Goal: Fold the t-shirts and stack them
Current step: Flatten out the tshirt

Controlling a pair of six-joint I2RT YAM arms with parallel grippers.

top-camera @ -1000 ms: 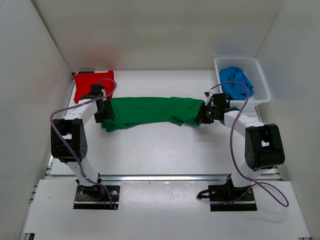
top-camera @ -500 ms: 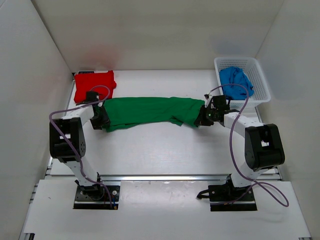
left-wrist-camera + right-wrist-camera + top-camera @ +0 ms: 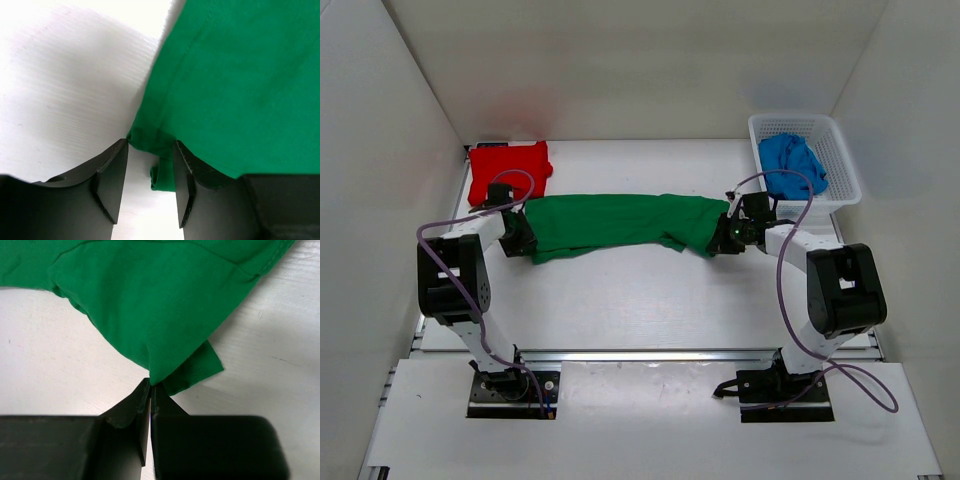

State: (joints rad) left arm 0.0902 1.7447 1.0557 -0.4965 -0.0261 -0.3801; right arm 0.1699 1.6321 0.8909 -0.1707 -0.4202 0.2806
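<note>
Where the two arms reach out from their bases at the near edge of the flat white table [image 3: 620,300], each meets one end of the green soft cloth t-shirt [image 3: 620,220]. This shirt lies pulled into a long band across the middle of the table, running left to right. The left gripper [image 3: 518,236] is low at the band's left end. Its wrist view shows the black fingers [image 3: 111,180] standing partly apart, with a bunched fold of the green hem between them and bare table showing in the gap beside it. Whether the tips press the fold cannot be told. The right gripper [image 3: 725,238] is at the band's right end. Its jaws are closed together, pinching a small peak of green cloth at their tips, and a loose flap lies on the table just beside them. Farther back, the bright red cloth t-shirt [image 3: 508,170] lies folded at the far left of the table, close to the green shirt's left end. At the far right, the blue cloth t-shirt [image 3: 792,165] is heaped inside the white plastic mesh basket [image 3: 842,165].
</note>
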